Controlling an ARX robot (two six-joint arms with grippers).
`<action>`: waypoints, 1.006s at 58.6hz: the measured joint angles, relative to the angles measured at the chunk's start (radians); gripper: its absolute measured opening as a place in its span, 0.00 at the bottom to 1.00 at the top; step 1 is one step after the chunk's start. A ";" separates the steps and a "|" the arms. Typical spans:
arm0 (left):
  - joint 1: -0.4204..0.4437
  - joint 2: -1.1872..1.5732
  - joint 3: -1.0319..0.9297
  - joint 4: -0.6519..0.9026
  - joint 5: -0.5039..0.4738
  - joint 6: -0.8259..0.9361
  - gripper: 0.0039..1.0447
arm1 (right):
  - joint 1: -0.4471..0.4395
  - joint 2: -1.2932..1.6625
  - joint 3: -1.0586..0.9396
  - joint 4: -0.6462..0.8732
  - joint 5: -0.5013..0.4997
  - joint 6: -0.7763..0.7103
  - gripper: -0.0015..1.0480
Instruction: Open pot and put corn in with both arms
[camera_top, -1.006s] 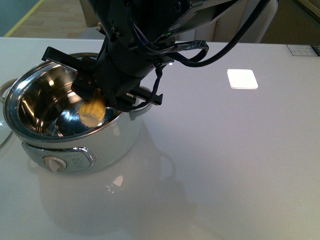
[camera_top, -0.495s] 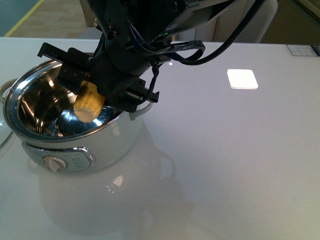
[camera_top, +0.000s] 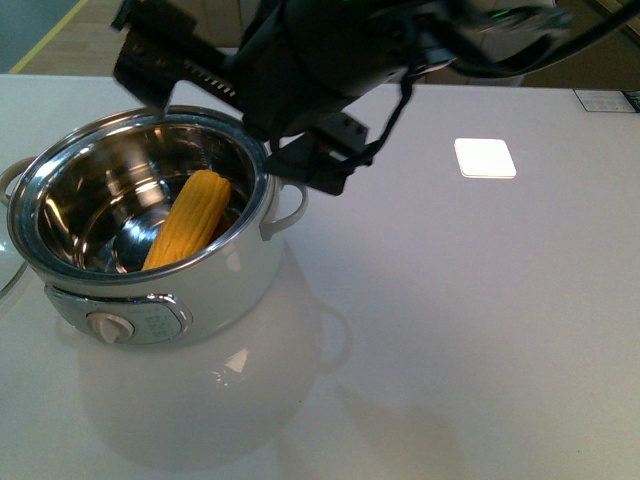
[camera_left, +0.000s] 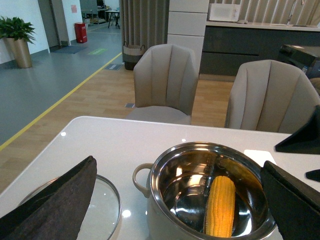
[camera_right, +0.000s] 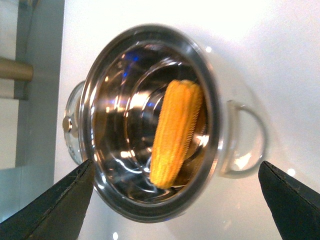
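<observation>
The pot (camera_top: 215, 285) stands open at the table's left, lid off. The corn (camera_top: 190, 222) lies slanted inside its steel bowl, one end resting up against the wall. My right gripper (camera_top: 240, 110) hangs open above the pot's far rim, holding nothing. Looking down from the right wrist, the corn (camera_right: 175, 131) lies across the bowl of the pot (camera_right: 216, 100), with the right gripper (camera_right: 175, 170) spread wide on either side. My left gripper (camera_left: 178, 165) is open and empty, off to the side of the pot (camera_left: 159, 220), facing the corn (camera_left: 221, 205).
The glass lid (camera_left: 107, 210) lies flat on the table beside the pot, showing as a rim (camera_top: 6, 278) at the front view's left edge. A bright white square (camera_top: 485, 157) sits on the tabletop at the right. Grey chairs (camera_left: 167, 75) stand beyond the table.
The right gripper held the corn over the bowl; it has opened and risen, and the corn now lies inside the pot.
</observation>
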 joint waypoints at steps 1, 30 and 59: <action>0.000 0.000 0.000 0.000 0.000 0.000 0.94 | -0.007 -0.013 -0.013 0.004 0.002 -0.002 0.92; 0.000 0.000 0.000 0.000 0.000 0.000 0.94 | -0.280 -0.746 -0.642 0.053 0.125 -0.307 0.92; 0.000 0.000 0.000 0.000 0.000 0.000 0.94 | -0.446 -1.212 -0.897 -0.079 0.084 -0.363 0.92</action>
